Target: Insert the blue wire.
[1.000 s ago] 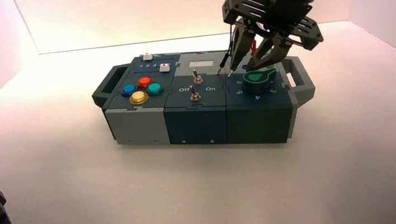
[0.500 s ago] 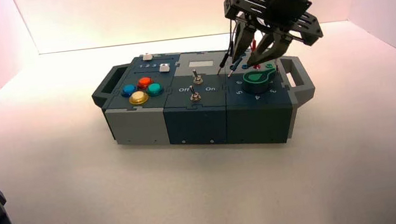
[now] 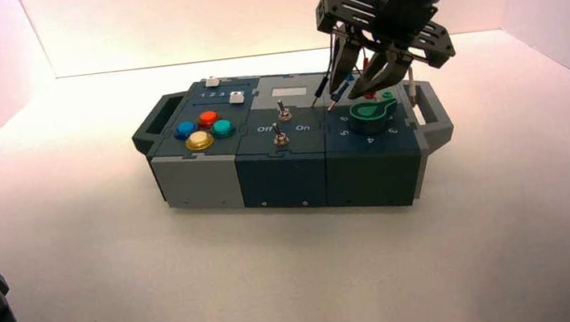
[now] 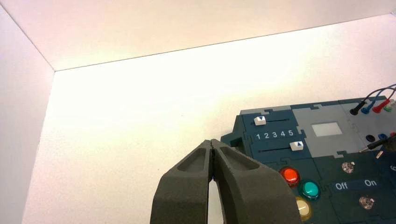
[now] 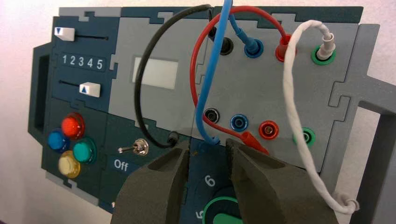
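R gripper (image 5: pixel 208 148): mine, wide, above box (image 3: pixel 279 141).
Blue wire (image 5: pixel 212 70): plug end btwn my fingertips, not gripped.
L gripper (image 4: pixel 211 142): parked, closed.

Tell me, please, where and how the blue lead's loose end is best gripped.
Probably by its blue plug, leaving the metal pin free, with the right claw coming from above: the plug leans, pin downward, over the box's dark panel, and the lead rises from its upper end.

Thick black rubbery lead (image 5: pixel 145 70) arching upper left of centre, long white cloth-wrapped lead (image 5: pixel 290 93) that hung across right, grey panel (image 5: pixel 252 88) with sockets between
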Available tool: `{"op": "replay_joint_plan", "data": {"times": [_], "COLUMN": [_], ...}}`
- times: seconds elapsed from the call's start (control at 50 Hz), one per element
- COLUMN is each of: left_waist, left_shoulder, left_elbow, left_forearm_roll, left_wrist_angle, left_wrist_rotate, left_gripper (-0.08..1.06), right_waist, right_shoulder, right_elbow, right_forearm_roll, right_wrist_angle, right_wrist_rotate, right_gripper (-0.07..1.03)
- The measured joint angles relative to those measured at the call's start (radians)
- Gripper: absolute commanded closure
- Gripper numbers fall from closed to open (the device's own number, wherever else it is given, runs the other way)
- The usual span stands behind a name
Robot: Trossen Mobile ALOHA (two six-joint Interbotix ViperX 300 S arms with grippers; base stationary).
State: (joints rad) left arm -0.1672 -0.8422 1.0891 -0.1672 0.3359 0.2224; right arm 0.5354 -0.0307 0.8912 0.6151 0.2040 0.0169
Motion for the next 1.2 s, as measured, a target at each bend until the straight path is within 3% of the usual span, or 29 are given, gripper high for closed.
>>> {"op": "replay_joint_plan", "data": {"times": [0.46, 0.58, 0.74, 1.04, 1.2], "left_waist": [0.0, 0.0, 0.002, 0.0, 0.0], "left_shoulder": [0.003, 0.003, 0.003, 0.002, 0.0], "left_elbow": [0.0, 0.0, 0.0, 0.0, 0.0], "left_forearm_roll": [0.0, 0.0, 0.0, 0.0, 0.0], "left_wrist_angle": [-0.005, -0.005, -0.005, -0.006, -0.006], "left_wrist_rotate": [0.0, 0.0, 0.0, 0.0, 0.0], "left_gripper": [1.01, 1.01, 1.01, 1.01, 1.01], "right_waist": [0.002, 0.002, 0.002, 0.002, 0.002], "right_shoulder": [0.014, 0.015, 0.032, 0.054, 0.038], "right_elbow": [-0.017, -0.018, -0.018, -0.031, -0.029], "right_forearm_roll": [-0.005, -0.005, -0.005, -0.011, -0.043], "right_wrist_angle": [0.0, -0.002, -0.002, -0.008, -0.018], "right_wrist_rotate": [0.0, 0.0, 0.0, -0.002, -0.002], "right_gripper": [0.65, 0.76, 0.99, 0.99, 0.99]}}
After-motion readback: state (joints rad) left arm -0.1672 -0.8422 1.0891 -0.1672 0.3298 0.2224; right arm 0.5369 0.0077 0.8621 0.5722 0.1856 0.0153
